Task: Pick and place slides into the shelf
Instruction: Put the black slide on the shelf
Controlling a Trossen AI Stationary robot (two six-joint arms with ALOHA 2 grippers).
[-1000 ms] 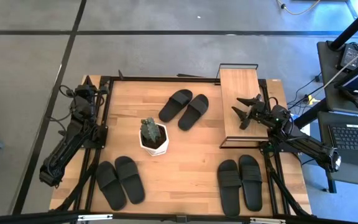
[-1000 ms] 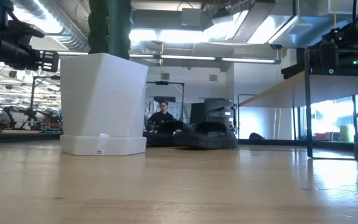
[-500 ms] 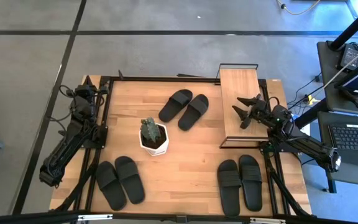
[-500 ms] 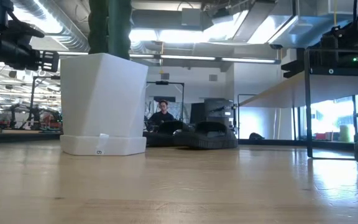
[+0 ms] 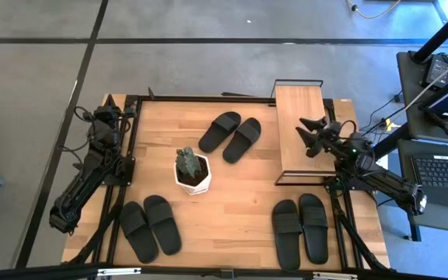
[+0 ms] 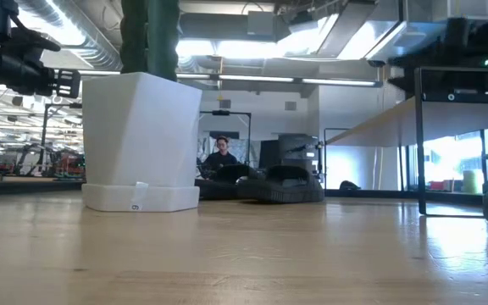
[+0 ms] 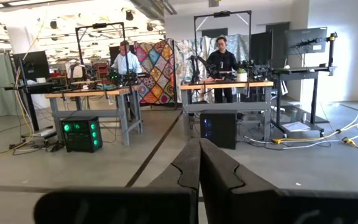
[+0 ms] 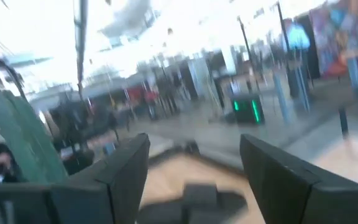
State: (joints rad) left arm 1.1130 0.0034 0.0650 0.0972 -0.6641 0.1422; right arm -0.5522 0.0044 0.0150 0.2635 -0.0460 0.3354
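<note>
The right wrist view was smeared with blur, the dark shape between the right gripper's [image 8: 194, 171] fingers unreadable, while in the low view the plant rose above the white pot [image 6: 141, 142] and the frame edge clipped the shelf [image 6: 447, 119].

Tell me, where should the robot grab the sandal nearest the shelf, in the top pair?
Probably by the wide strap of that slide, coming straight down from above. It lies flat on its sole on the table, so the strap is the one raised part fingers can close around. The right gripper, open over the shelf, is the closer one.
</note>
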